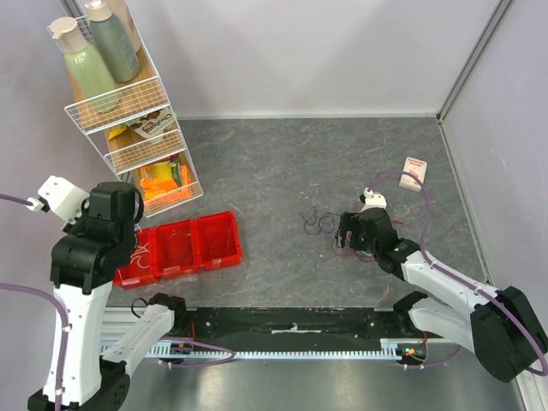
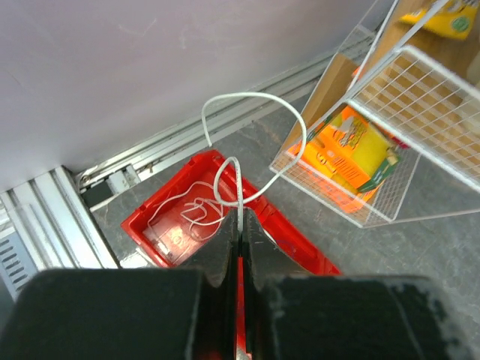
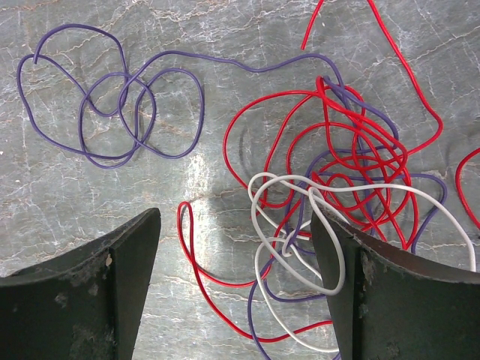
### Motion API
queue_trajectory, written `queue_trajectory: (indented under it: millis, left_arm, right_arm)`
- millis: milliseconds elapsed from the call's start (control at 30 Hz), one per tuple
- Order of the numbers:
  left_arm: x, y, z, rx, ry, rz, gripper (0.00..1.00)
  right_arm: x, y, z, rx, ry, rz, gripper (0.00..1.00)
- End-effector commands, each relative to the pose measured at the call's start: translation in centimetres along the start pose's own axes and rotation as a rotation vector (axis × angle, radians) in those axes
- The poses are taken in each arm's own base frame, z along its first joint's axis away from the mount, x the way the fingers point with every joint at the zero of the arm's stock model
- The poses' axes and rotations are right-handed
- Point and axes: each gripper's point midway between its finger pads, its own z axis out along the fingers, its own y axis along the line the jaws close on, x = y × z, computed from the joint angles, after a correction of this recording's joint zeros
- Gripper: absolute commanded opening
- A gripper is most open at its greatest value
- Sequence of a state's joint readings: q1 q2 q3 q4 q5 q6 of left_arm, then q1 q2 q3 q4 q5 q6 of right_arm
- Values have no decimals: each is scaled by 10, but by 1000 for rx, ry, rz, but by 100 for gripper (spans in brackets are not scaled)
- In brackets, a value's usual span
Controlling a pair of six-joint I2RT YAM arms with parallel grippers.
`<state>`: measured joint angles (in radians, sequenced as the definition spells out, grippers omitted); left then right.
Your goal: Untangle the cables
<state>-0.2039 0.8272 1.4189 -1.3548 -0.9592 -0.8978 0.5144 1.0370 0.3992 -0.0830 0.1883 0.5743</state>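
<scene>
My left fingers [image 2: 259, 251] are shut tight on a thin white cable [image 2: 255, 96]. The cable loops up toward 12 o'clock. Then it curls back down into the end part of a red plastic bin [image 2: 142, 225], where more of it lies in small coils. A white wire rack [image 2: 420, 90] with an orange packet [image 2: 352, 150] stands at 2 o'clock from the bin.

My right fingers [image 3: 127, 262] are wide open and hold nothing. They hang just over the grey stone-look bench [image 3: 225, 30]. Between them, and up toward 1 o'clock, lies a messy knot. It is made of a thin red cable [image 3: 322, 82], a thin purple cable [image 3: 201, 112] and a second white cable [image 3: 289, 178], all crossing each other. At 10 o'clock the purple cable spreads out alone in loose loops, flat on the bench.
</scene>
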Motion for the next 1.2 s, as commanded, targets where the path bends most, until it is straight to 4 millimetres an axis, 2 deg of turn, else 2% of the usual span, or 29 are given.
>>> queue_trajectory:
  millis: [0,133,267,433,500,567,633,733,833,1000,1067,1167]
  left_arm:
    - [45,34,9,-146,99,141,2]
    - [66,39,24,-230,103,198,2]
    - [69,40,40,-338,72,366,2]
    - [68,42,51,-416,57,401,1]
    - [76,50,61,-465,81,407,2]
    - [86,63,71,-528,137,348,2]
    - [101,67,79,-545,192,280,2]
    - [123,80,84,-604,272,170,2]
    - [133,86,89,-637,296,133,2]
    - [136,75,101,-587,288,116,2]
    - [153,60,109,-515,354,103,2]
    - [185,48,110,-451,466,47,2]
  right_arm:
    - [-8,0,0,-2,-32,-5,89]
    - [-8,-1,-2,-2,-42,-4,89]
    - [-7,0,-1,-6,-37,-5,89]
    - [-8,0,-2,-6,-40,-4,89]
    - [-9,0,-2,-8,-48,-4,89]
    - [-9,0,-2,-7,-46,-3,89]
    - [-8,0,-2,-9,-44,-3,89]
    - [-9,1,-3,-12,-49,-1,89]
    - [-8,1,-3,-16,-47,-4,89]
    - [-9,2,-3,-19,-51,-1,89]
    - [-9,2,-3,-21,-51,-1,89]
    - [-9,2,-3,-19,-51,-1,89]
